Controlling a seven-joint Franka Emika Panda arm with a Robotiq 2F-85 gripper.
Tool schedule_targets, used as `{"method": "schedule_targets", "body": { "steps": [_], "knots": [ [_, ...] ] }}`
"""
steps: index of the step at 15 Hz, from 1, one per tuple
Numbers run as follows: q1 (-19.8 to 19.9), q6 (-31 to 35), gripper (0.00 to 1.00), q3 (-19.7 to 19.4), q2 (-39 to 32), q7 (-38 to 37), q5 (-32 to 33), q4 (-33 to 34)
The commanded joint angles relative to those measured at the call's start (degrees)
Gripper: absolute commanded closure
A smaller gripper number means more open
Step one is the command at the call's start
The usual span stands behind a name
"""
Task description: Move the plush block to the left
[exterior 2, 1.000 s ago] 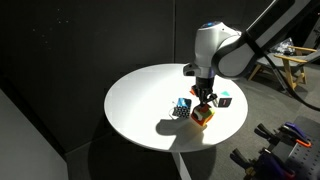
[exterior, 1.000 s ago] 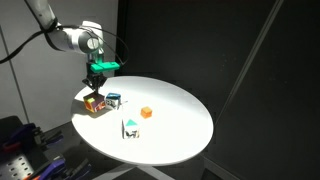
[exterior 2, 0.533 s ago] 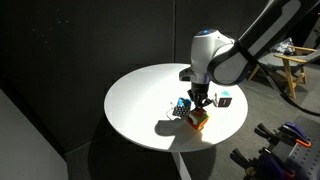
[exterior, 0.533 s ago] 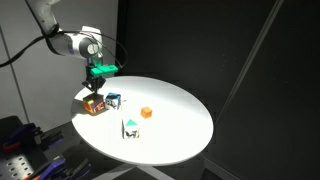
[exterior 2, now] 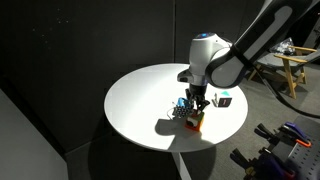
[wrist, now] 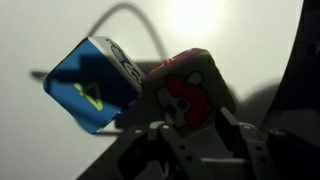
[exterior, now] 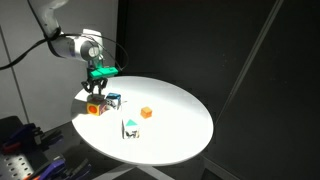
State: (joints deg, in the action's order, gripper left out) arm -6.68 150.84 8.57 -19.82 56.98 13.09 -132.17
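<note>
Soft red-brown plush block (wrist: 190,88) sits below the opening gripper (wrist: 200,128) beside a blue-and-white cube (wrist: 95,85).

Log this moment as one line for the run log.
gripper: opening above plush block | blue-and-white cube: close beside block | orange cube: apart on table

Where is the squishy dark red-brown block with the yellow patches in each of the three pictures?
In an exterior view: the dark red-brown plush block is at the left, near the round white table edge.
In an exterior view: the block is low in the middle, near the table's front edge.
Wrist view: right of centre, just above the gripper.
Shared landmark: the blue-and-white cube right beside it.
</note>
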Motion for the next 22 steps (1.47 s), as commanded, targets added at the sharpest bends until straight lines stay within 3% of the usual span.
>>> {"method": "schedule_targets", "body": {
  "steps": [1, 4, 16, 22],
  "knots": [
    [-0.2, 1.5, 0.22, -0.9, 2.3, -7.5, 1.3, -1.5],
    [0.0, 1.4, 0.01, -2.1, 4.4, -15.0, 1.4, -3.3],
    [3.6, 0.6, 0.00, -7.1, 14.0, -44.0, -0.6, -11.6],
    [4.5, -7.0, 0.00, -8.3, 21.2, -54.9, -1.6, -15.1]
  ]
}}
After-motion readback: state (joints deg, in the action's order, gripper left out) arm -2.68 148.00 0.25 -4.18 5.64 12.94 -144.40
